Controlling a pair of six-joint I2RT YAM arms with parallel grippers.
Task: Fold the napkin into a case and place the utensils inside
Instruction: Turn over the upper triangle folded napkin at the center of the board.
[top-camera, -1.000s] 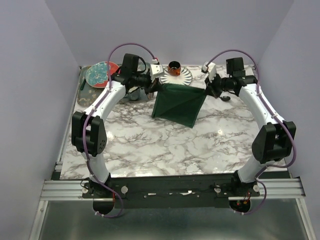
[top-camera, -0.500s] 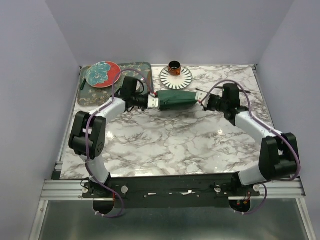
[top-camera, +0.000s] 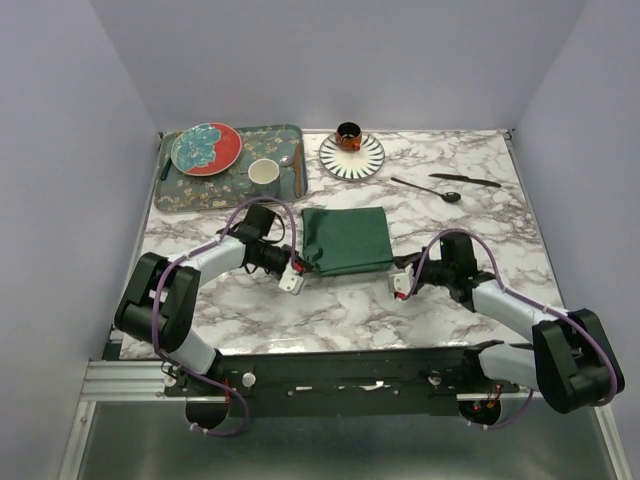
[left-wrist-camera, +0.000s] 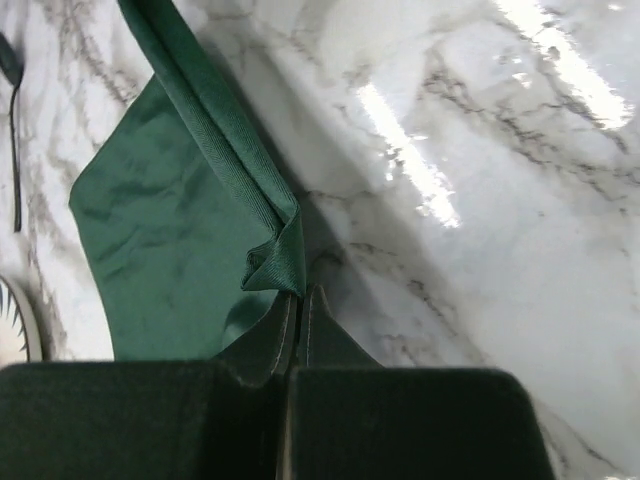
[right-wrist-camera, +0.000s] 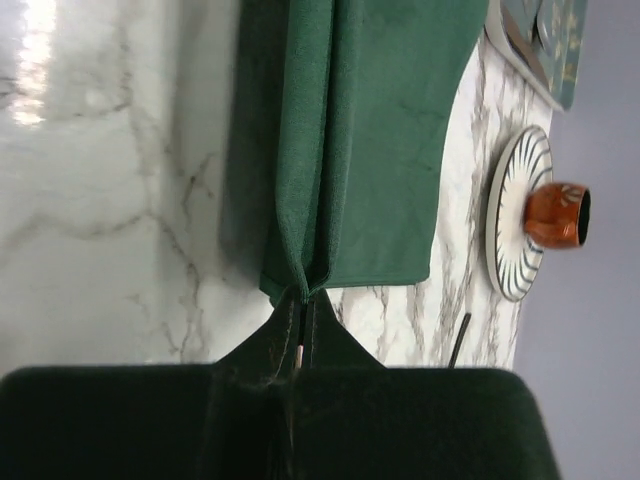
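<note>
The napkin (top-camera: 347, 240) lies with its near edge held up off the table, on the near side of the striped plate (top-camera: 351, 155), apart from it. The left gripper (left-wrist-camera: 300, 302) has its jaws pressed together on the napkin's corner nearer than and left of that plate, and the right gripper (right-wrist-camera: 303, 300) pinches the corner nearer and right of it. The cloth looks light, limp and a bit slick, so it should sag and slide between holds; the stacked layers at corners and hems seem the surest grip.

The marble table (top-camera: 340, 300) bears a tray (top-camera: 180, 195), a striped plate (top-camera: 370, 160), the napkin (top-camera: 347, 240) and, seemingly, two dark utensils (top-camera: 465, 180).
</note>
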